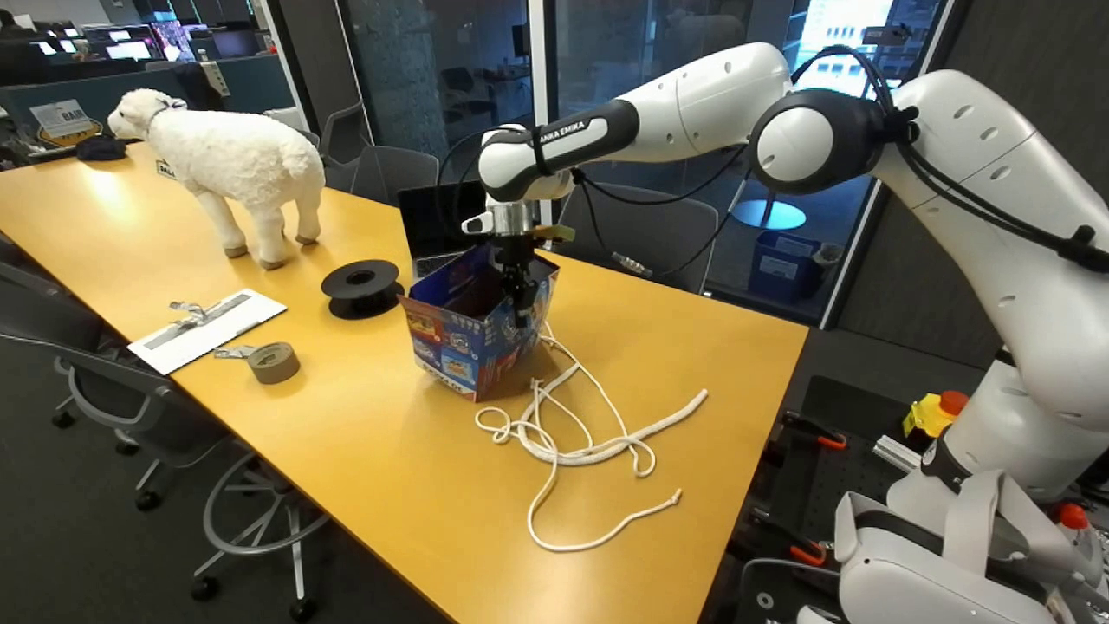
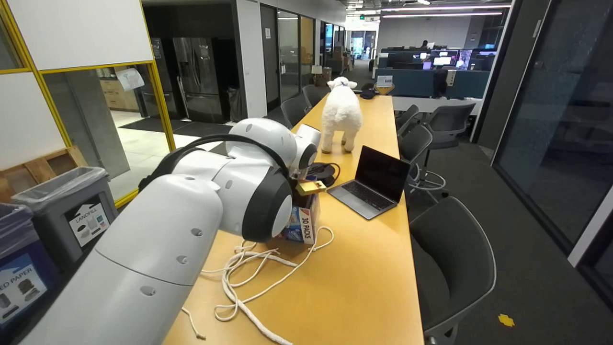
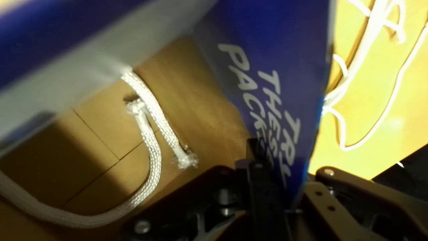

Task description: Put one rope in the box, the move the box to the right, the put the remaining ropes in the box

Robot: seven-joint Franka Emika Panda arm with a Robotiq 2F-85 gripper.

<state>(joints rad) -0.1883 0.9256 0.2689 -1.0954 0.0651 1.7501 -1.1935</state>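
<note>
Across our yellow table [image 1: 390, 459], in an exterior view, we see left to right a black spool [image 1: 360, 293], the box [image 1: 463, 347] with rope [image 3: 155, 164] inside, one wall gripped between the jaws, and loose white ropes [image 1: 576, 458] beside the box.

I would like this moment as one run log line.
gripper: shut on a panel of the box; inside: white rope; on table beside box: remaining ropes; likely next: move box right

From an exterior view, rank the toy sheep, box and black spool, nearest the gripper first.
1. The box: one wall pinched in the gripper.
2. Black spool: left of the box in that view.
3. Toy sheep: upper left, farther down the table.
</note>
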